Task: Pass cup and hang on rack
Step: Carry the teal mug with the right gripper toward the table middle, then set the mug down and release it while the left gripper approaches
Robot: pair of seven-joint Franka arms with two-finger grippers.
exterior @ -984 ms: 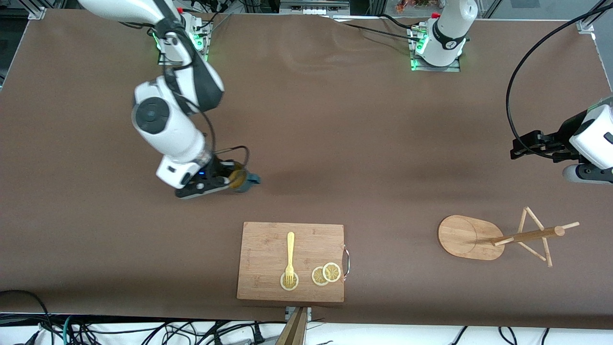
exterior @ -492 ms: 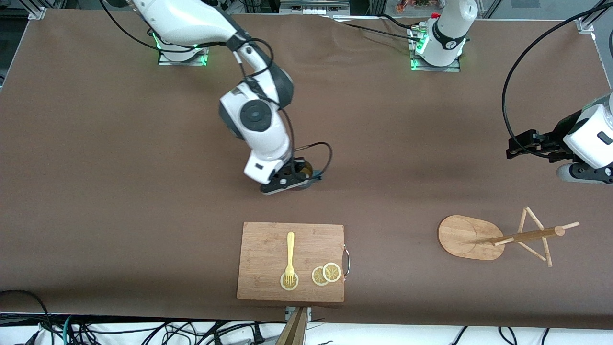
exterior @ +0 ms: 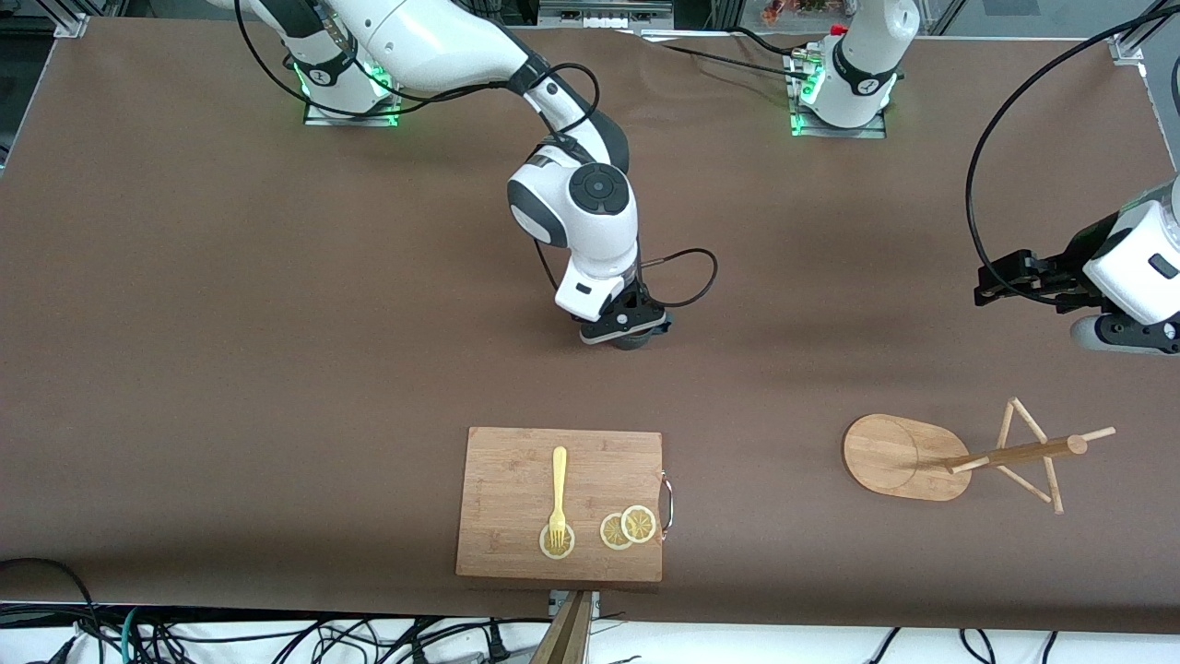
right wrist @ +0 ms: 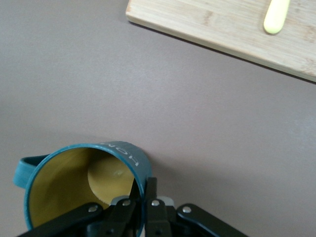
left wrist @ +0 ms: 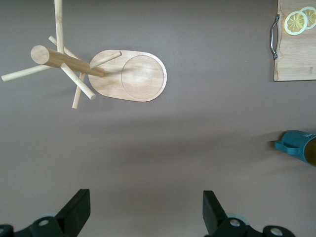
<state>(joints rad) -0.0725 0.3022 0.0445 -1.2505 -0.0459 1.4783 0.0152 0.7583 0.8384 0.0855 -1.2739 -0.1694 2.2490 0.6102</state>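
Teal smooth cup [right wrist: 84, 185], rigid and probably glazed, pinched at its rim wall by the right hand [right wrist: 143, 200] over mid-worktop [exterior: 184, 369].
Likely light, slippery, breakable; loop handle juts free, best receiving point; left hand [left wrist: 143, 210] waits agape near the rack [exterior: 959, 456].

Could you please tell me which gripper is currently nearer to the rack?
Left. The left gripper hangs open above the table beside the rack; the right gripper holds the cup over mid-table.

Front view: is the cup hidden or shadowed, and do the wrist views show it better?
Front view: the right gripper hides most of the cup. Right wrist view: sharp, evenly lit, fingers pinching its rim. Left wrist view: cup cropped at the edge.
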